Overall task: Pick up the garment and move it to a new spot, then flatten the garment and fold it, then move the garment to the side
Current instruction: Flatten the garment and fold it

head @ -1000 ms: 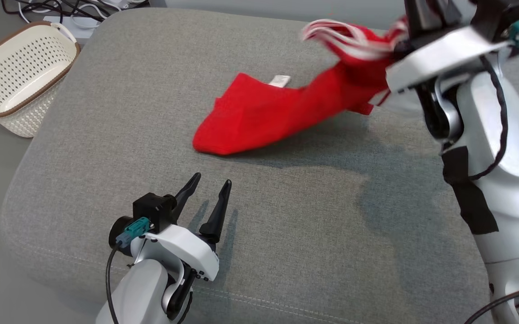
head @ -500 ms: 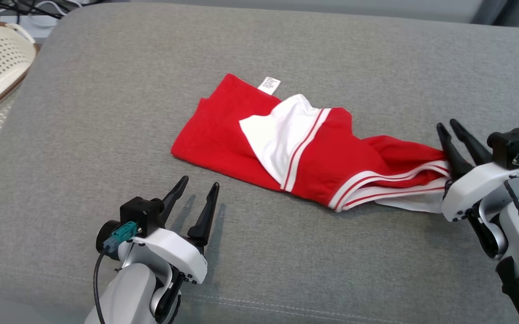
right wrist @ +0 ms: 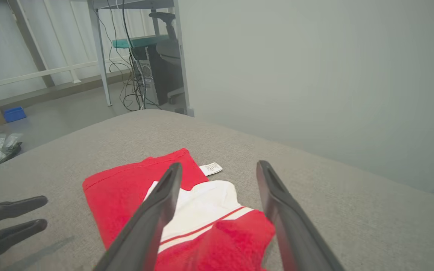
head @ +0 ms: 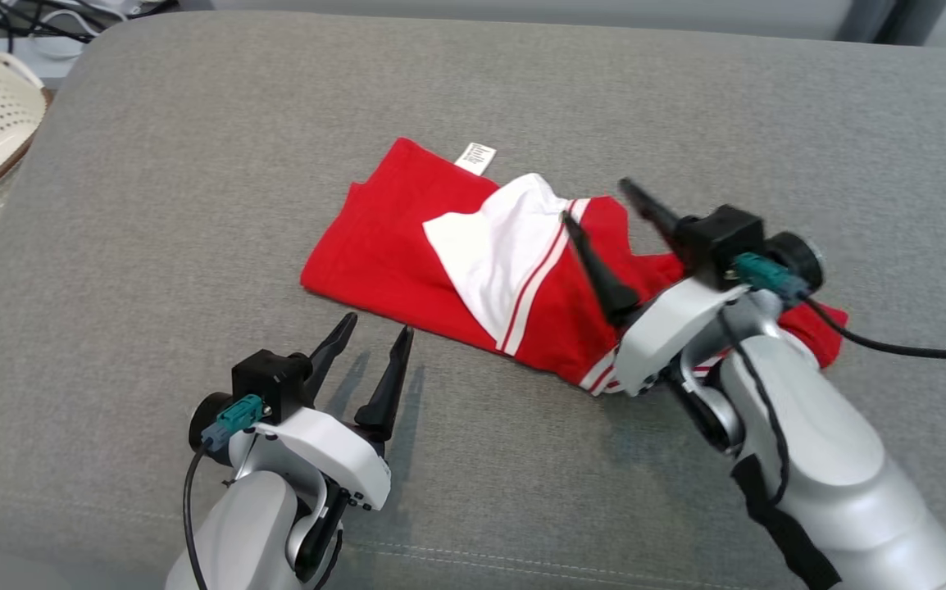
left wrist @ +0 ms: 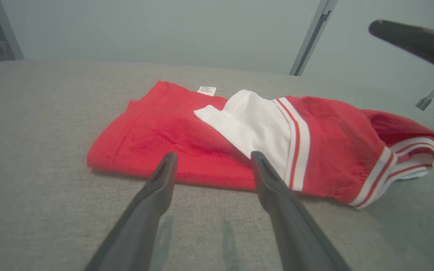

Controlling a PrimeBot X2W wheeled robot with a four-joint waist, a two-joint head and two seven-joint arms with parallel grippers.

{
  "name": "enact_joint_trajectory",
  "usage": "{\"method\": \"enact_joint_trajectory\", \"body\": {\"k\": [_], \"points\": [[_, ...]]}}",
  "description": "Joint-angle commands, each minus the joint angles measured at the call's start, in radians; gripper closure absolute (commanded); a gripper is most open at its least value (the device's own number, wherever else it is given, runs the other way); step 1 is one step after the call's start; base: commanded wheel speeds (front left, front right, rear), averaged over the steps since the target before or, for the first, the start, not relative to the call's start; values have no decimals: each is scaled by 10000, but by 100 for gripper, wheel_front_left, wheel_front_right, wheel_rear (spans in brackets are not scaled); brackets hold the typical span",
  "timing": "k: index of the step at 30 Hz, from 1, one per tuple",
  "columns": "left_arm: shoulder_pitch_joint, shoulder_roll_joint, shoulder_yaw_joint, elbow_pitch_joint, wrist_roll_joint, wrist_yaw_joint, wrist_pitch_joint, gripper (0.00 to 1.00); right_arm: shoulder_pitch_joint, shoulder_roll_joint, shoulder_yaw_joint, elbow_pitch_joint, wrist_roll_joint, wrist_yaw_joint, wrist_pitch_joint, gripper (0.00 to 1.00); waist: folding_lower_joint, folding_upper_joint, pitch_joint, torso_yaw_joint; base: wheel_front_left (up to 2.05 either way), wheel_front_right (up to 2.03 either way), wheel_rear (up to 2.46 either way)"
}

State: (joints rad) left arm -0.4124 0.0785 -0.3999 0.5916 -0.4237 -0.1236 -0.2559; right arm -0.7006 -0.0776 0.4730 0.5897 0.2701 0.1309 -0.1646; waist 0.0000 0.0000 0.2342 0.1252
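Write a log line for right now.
red-and-white cloth garment: crumpled on grey fabric cushion | left gripper: open, clear of it | right gripper: open, over it

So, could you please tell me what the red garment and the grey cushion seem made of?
The garment looks like soft matte knit, perhaps cotton: it folds limply and shows a stitched hem. The cushion looks like coarse grey woven upholstery, matte, with visible weave and a seam.

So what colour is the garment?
The garment is red, with a white panel and stripes; clearest in the left wrist view.
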Motion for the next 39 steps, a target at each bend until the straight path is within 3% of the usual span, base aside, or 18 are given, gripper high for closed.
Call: {"method": "enact_joint_trajectory", "body": {"k": [1, 5, 14, 25, 26, 27, 28, 29, 34, 39], "points": [[-242, 150, 275, -150, -76, -71, -59, 0, -144, 81, 343, -200, 284, -2, 145, 0, 0, 0, 1, 250, 0, 0, 0], [-246, 47, 154, -54, -134, -71, -59, 0, -460, 218, 1183, 402, 700, -2, 487, 0, 0, 0, 41, 905, 0, 0, 0], [-175, -143, -191, 167, -443, -71, -59, 0, -1375, 263, 1511, 2926, 1142, -2, 1047, 0, 0, 0, 315, 2708, 0, 0, 0], [-198, -227, -439, 268, -685, -71, -59, 0, -1896, 267, 1363, 5082, 624, -2, 1391, 0, 0, 0, 458, 3281, 0, 0, 0], [-216, -230, -441, 269, -701, -71, -59, 0, -1943, 268, 1285, 5285, 561, -2, 1417, 13, 0, 0, 471, 3296, 0, 0, 0], [-234, -233, -435, 265, -709, -71, -59, 0, -1997, 269, 1244, 5443, 467, -2, 1391, 56, 0, 0, 481, 3305, 0, 0, 0], [-247, -235, -423, 255, -707, -71, -59, 0, -2039, 269, 1152, 5522, 448, -2, 1257, 87, 0, 0, 488, 3304, 0, 0, 0], [-257, -235, -402, 238, -695, -71, -59, 0, -2075, 270, 1043, 5505, 495, -2, 1050, 100, 0, 0, 491, 3293, 0, 0, 0], [-200, -162, -210, 127, -562, -71, -59, 0, -2286, 271, 674, 5008, 781, -2, -193, 100, 0, 0, 334, 2948, 0, 0, 0], [-97, -112, -137, 113, -437, -71, -59, 0, -2386, 271, 837, 4538, 998, -2, -452, 100, 0, 0, 37, 2329, 0, 0, 0]]}}
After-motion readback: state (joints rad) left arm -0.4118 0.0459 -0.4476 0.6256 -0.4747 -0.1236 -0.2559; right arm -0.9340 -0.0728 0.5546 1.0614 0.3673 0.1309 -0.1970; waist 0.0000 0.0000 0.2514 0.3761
